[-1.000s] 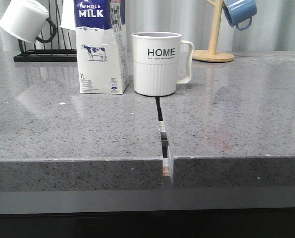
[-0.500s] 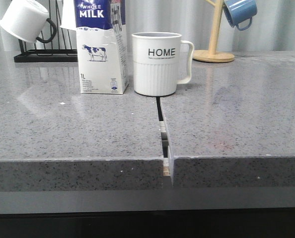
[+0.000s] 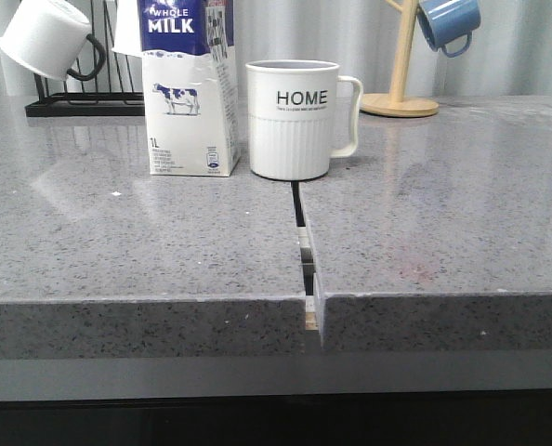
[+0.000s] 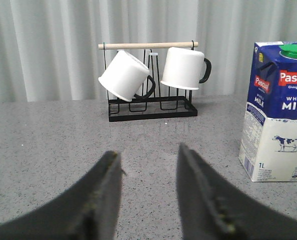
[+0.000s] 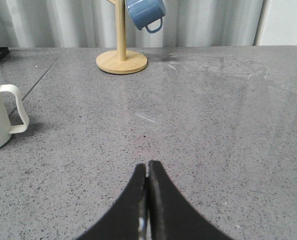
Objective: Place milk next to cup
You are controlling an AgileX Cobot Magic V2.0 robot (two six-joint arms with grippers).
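On the far half of the grey speckled counter (image 3: pixel 146 251), left of its centre seam, the milk (image 3: pixel 189 88) stands upright, its dark blue top showing "WHOLE MILK" and a cow picture on the white front. Just to its right, close beside it with a narrow gap, sits the cup (image 3: pixel 293 119), a white ribbed mug lettered "HOME", its handle pointing right. Neither arm appears in the front view.

In the left wrist view the left gripper (image 4: pixel 147 195) hangs above bare counter with its dark fingers (image 4: pixel 106 200) spread apart and nothing between them; the milk is off to the right of it, untouched. Farther back stands a black wire rack (image 4: pixel 151 107) with a wooden bar, carrying two small white mugs (image 4: pixel 124 75) with black handles.

In the right wrist view the right gripper (image 5: pixel 147 200) has its fingers pressed together, empty, over open counter. The cup's handle shows at the left edge there. At the far side a wooden mug tree (image 5: pixel 121 55) holds a blue mug (image 5: pixel 146 12).
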